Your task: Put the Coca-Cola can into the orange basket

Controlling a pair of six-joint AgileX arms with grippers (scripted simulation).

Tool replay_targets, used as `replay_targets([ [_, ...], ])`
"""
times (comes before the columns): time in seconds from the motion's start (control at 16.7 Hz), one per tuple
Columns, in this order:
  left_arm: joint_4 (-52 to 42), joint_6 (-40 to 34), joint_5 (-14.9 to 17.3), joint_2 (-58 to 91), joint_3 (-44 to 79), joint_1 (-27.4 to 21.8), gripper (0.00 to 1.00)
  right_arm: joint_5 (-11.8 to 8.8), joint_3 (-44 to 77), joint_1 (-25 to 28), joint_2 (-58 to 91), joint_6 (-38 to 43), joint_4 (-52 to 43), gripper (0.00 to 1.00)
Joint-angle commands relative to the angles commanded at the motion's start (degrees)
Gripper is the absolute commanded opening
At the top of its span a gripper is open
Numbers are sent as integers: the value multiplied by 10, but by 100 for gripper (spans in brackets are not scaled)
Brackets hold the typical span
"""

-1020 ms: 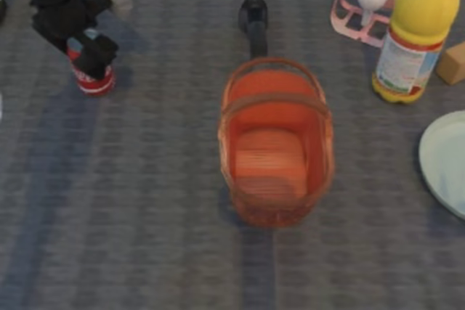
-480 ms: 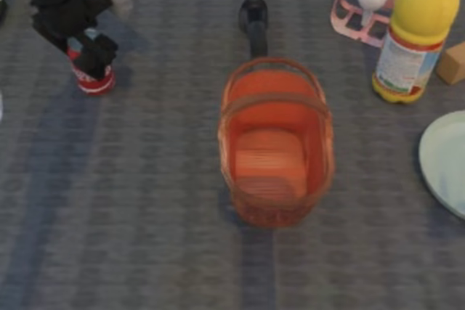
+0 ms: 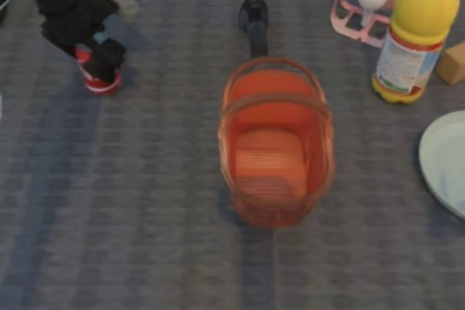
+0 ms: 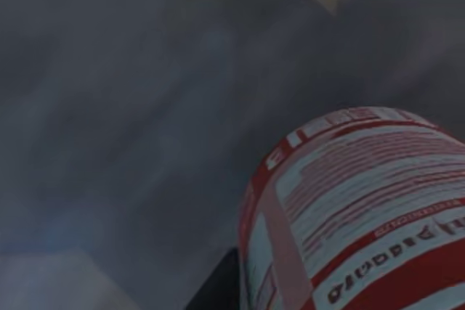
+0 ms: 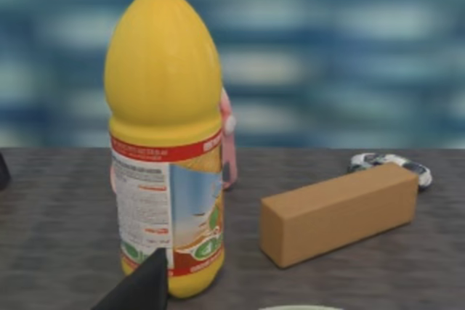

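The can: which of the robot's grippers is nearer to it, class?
Left. The left gripper is at the can, near the table's far left corner. The right gripper appears only as a dark tip in its wrist view beside the yellow bottle, far right.

- The Coca-Cola can (image 3: 99,78) stands near the tabletop's (image 3: 131,215) far left corner.
- The orange basket (image 3: 276,143) sits mid-table, well apart from it.
- A bottle (image 3: 415,30), a wire-grid object (image 3: 363,5) and a block (image 3: 452,63) crowd the far right corner.
- A plate (image 3: 445,161) lies at the right edge.
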Motion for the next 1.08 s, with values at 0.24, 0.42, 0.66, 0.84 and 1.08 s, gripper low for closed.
replay_targets([
  [0.24, 131, -43, 79, -17, -86, -9, 0, 0, 0, 0, 0, 0, 0, 100],
  [0.42, 273, -81, 158, -55, -153, -17, 0, 0, 0, 0, 0, 0, 0, 100],
  [0.66, 499, -126, 277, -142, -231, -33, 0, 0, 0, 0, 0, 0, 0, 100],
  [0.84, 670, -155, 366, -219, -286, -48, 0, 0, 0, 0, 0, 0, 0, 100],
  [1.08, 863, -203, 477, -305, -370, -72, 0, 0, 0, 0, 0, 0, 0, 100],
])
